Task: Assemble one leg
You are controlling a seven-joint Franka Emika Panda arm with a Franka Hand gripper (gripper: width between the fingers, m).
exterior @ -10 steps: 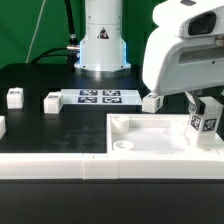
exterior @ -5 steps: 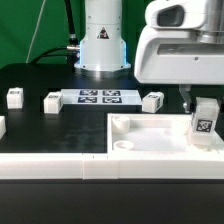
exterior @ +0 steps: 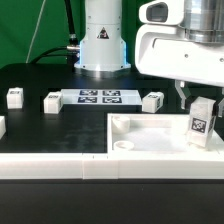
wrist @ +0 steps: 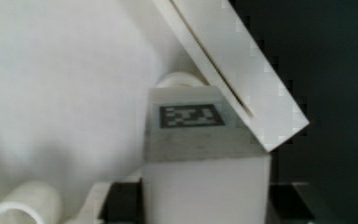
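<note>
Likely light, stiff, slippery plastic: the leg [exterior: 201,122] stands upright at the exterior view's right.
The gripper [exterior: 197,104] is clamped on its flat upper sides, a sound hold.

White leg [exterior: 203,108] at the exterior view's right carries a black-and-white square-patterned tag [exterior: 198,125]; white panel [exterior: 150,140]; black bench [exterior: 40,125].

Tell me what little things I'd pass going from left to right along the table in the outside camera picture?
first leg → second leg → marker board → third leg → held leg, pinched in the gripper
</note>
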